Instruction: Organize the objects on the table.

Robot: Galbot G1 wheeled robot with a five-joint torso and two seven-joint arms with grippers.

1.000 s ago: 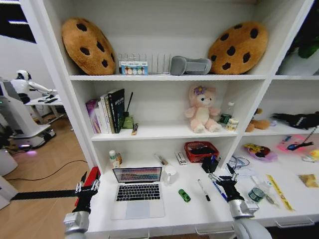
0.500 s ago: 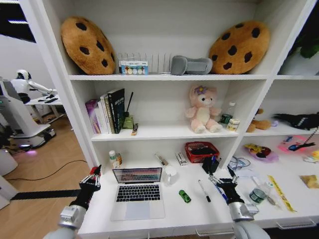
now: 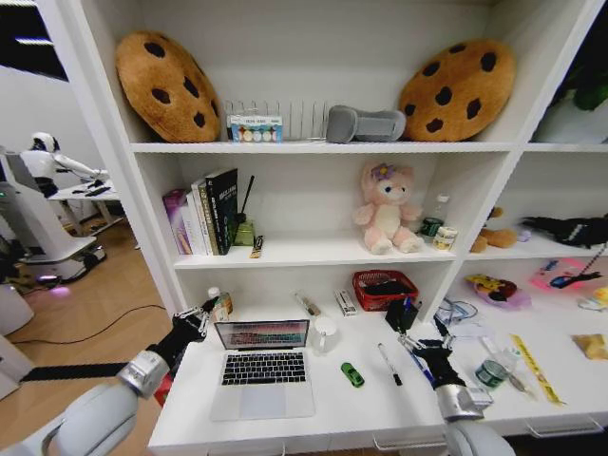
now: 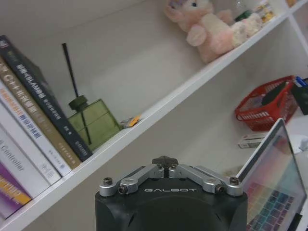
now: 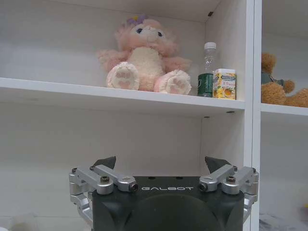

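We hold our left claw (image 3: 202, 316), fingers clenched together, just beside the open silver laptop (image 3: 262, 367) on the long white table (image 3: 370, 408). Our right claw (image 3: 425, 344) hangs released near the black marker pen (image 3: 389, 363). Approach slowly, sparing the screen. We count one laptop, one tiny green toy car (image 3: 351, 373), one black pen.

So the white table (image 3: 285, 423) has a silver laptop (image 3: 263, 366) open near its left end, then a tiny green toy car (image 3: 352, 374), a black pen (image 3: 389, 363) and a blue pen (image 3: 416, 365) in a loose row to its right. The left gripper (image 3: 201, 317) is up beside the laptop screen's left edge, right by a small bottle (image 3: 217, 303), its fingers closed together. The right gripper (image 3: 425, 338) sits over the blue pen with its fingers spread apart, and there's a red basket (image 3: 383, 289) further back by the shelf.
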